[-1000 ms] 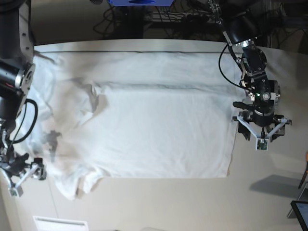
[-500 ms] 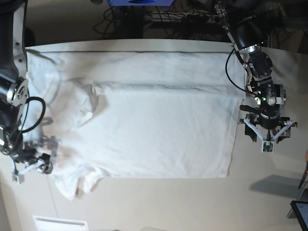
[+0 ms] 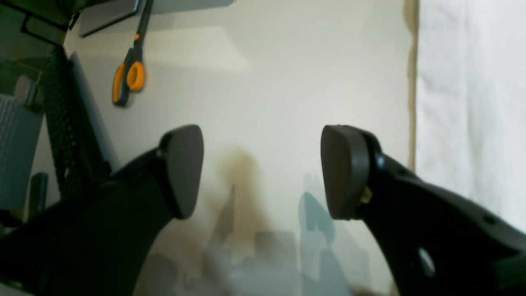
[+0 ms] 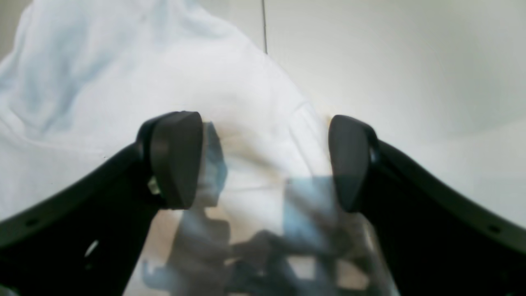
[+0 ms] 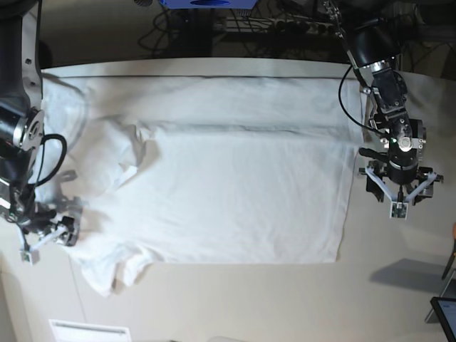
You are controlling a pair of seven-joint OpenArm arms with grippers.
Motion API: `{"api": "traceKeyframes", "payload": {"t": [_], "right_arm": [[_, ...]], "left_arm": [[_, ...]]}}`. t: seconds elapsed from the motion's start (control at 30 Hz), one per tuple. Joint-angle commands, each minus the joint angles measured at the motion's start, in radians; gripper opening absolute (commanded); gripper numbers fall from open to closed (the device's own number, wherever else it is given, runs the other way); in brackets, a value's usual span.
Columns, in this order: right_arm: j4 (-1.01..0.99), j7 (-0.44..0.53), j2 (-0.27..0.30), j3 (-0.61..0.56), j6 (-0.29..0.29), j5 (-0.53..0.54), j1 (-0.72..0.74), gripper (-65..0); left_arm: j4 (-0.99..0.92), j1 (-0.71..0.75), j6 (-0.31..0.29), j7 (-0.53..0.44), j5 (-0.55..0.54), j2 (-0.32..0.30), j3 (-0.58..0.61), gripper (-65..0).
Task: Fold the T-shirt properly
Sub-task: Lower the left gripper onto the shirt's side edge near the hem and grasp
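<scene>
Meanwhile, both claws gape apart and hold nothing: the left claw [image 5: 400, 201] hangs over bare desk [image 5: 285, 299] beside the T-shirt [image 5: 228, 192]. The right claw [image 4: 263, 164] hovers above a rumpled sleeve near the desk's edge and risks pinching 2 layers, spoiling the fold.

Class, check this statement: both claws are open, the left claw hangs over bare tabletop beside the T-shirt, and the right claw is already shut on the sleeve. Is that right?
One part is wrong. The right claw is not shut on anything: the right wrist view shows its pads wide apart above the T-shirt. The rest stands: the left claw is open over bare tabletop.
</scene>
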Motion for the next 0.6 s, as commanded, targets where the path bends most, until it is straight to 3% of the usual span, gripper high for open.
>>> {"api": "traceKeyframes", "payload": {"t": [0.0, 0.4, 0.57], "right_arm": [[0.019, 0.026, 0.015, 0.001, -0.005, -0.013, 0.041, -19.2], [0.015, 0.072, 0.013, 0.000, -0.037, -0.034, 0.022, -19.7], [0.015, 0.067, -0.004, 0.000, -0.037, -0.034, 0.016, -29.2]], "left_arm": [[0.017, -0.018, 0.011, -0.019, 0.000, -0.018, -0.003, -21.3], [0.017, -0.016, 0.011, -0.018, 0.000, -0.018, -0.003, -21.3], [0.013, -0.021, 0.011, -0.015, 0.000, -0.014, -0.003, -21.0]]}}
